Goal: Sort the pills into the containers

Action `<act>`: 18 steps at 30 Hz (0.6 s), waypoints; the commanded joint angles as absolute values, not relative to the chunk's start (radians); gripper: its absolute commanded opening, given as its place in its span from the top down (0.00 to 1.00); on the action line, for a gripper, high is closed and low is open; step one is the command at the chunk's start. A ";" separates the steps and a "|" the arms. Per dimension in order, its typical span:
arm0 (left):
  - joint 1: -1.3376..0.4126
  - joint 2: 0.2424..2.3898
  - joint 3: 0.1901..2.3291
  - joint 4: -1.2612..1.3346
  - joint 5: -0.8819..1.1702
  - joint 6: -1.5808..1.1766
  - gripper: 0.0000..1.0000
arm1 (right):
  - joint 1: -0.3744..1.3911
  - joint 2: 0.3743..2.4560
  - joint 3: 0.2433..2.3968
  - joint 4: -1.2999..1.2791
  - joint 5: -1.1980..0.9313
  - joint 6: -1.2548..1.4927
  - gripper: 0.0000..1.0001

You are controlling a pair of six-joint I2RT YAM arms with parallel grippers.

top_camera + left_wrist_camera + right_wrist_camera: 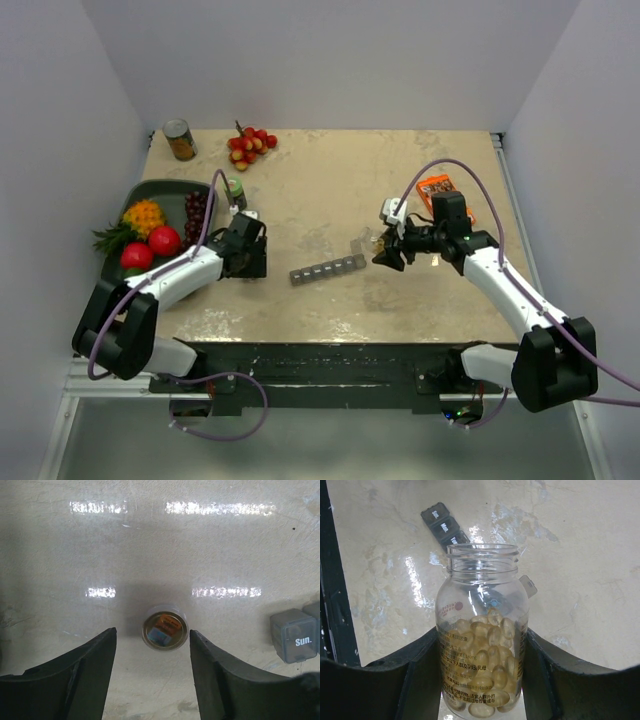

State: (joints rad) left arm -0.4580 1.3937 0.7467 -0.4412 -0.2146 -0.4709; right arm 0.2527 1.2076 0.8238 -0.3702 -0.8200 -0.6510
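The dark-grey compartment strip (328, 269) is laid on the table (330, 190) just ahead of the right gripper (482, 632). Its long axis runs obliquely away and leftward in the wrist view, and the right arm is judged the nearer. An uncapped clear bottle (482, 580) is clamped between that gripper's fingers, mouth towards the strip. The left gripper (152, 645) is held with jaws apart, a round cap (165, 627) lying free between its tips. The pills (487, 640) are heaped inside the bottle.
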 commanded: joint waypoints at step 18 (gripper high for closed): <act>-0.442 0.862 0.796 -0.351 -0.005 -0.313 0.10 | 0.120 1.219 1.225 -0.348 -0.736 -0.342 1.00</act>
State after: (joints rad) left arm -0.4515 0.9535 0.7792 -0.4202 -0.0460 -0.3538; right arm 0.1745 1.2057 1.0233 -0.4210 -0.7956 -0.5060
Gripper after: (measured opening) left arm 0.880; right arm 0.556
